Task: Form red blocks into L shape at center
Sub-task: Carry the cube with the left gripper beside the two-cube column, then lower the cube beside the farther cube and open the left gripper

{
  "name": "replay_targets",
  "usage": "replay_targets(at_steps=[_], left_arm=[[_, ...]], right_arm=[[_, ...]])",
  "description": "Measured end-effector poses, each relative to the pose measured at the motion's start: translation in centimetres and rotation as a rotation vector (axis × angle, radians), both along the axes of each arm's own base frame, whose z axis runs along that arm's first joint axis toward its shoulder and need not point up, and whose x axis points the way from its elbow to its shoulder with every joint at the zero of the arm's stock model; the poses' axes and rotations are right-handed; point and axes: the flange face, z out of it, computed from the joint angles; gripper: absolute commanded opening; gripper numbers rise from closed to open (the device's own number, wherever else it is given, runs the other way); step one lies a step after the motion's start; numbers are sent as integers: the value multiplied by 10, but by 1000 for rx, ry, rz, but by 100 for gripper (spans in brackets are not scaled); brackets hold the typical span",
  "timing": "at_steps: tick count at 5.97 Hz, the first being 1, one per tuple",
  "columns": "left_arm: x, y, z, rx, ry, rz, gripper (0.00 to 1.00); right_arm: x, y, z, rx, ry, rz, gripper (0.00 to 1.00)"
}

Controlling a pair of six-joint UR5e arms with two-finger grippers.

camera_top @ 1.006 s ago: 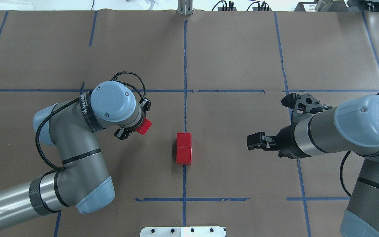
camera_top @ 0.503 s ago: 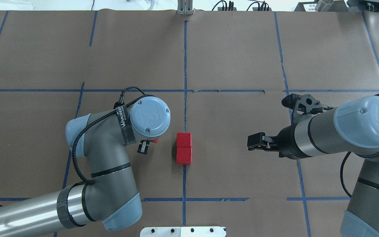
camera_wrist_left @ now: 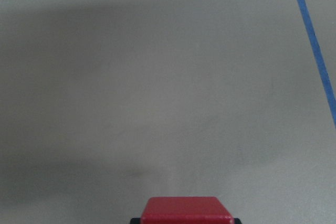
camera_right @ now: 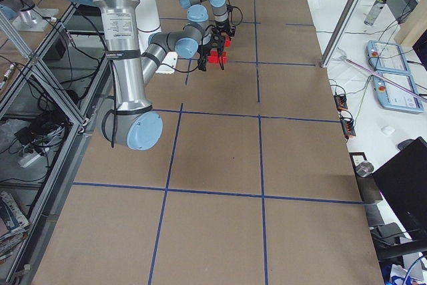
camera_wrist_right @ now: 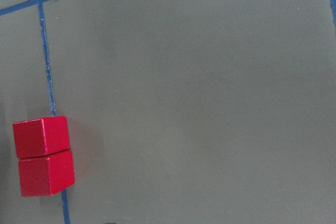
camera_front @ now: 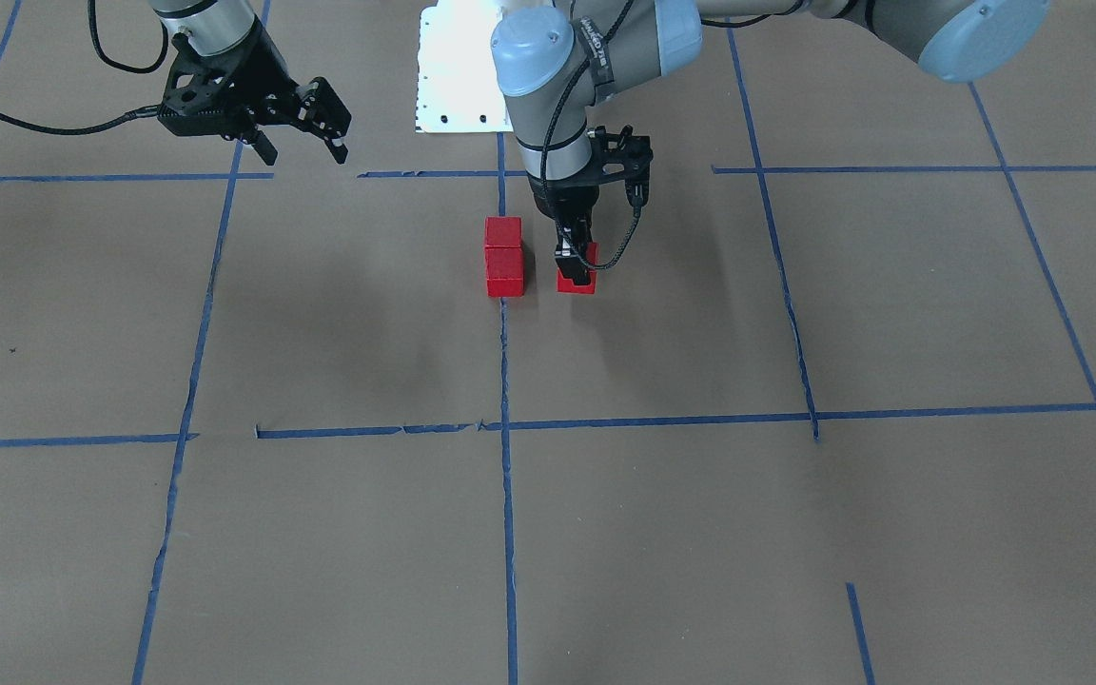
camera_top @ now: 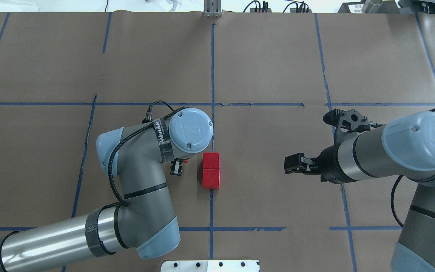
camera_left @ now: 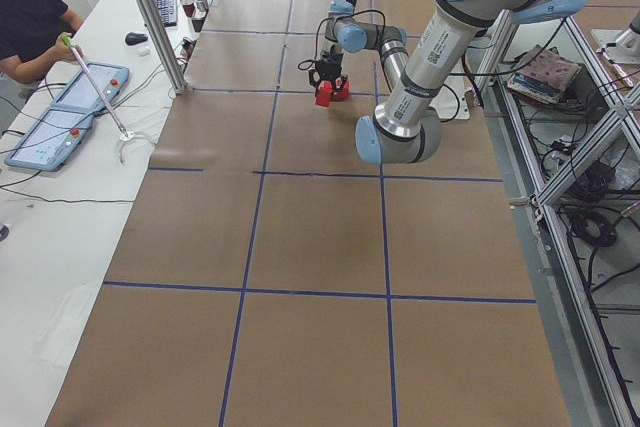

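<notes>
Red blocks (camera_top: 210,170), two small, smooth, plain-faced cubes, lie touching in a row on the blue tape line (camera_top: 212,68) at the middle of the brown-paper surface (camera_top: 278,56), somewhat nearer the robot's edge than the far edge. An identical third block (camera_front: 567,287) is clamped in the left claw (camera_front: 575,271) just beside the pair's farther cube, toward the surface's left end, with a narrow gap between; whether it touches the paper cannot be told. A black strap (camera_top: 160,131) on that arm seems to read "WANJEED". The right claw (camera_front: 303,143) hangs spread and empty, well apart toward the right end.
</notes>
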Motion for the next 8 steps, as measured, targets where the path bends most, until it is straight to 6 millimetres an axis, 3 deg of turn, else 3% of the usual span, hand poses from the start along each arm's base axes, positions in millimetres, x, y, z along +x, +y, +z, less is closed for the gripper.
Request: replay_targets(at_steps=[3, 8], left_arm=[[16, 15, -4, -61, 21, 44, 2], [40, 8, 0, -103, -10, 33, 2]], right_arm=[[0, 0, 2, -1, 4, 0, 100], [1, 0, 4, -2, 8, 2, 100]])
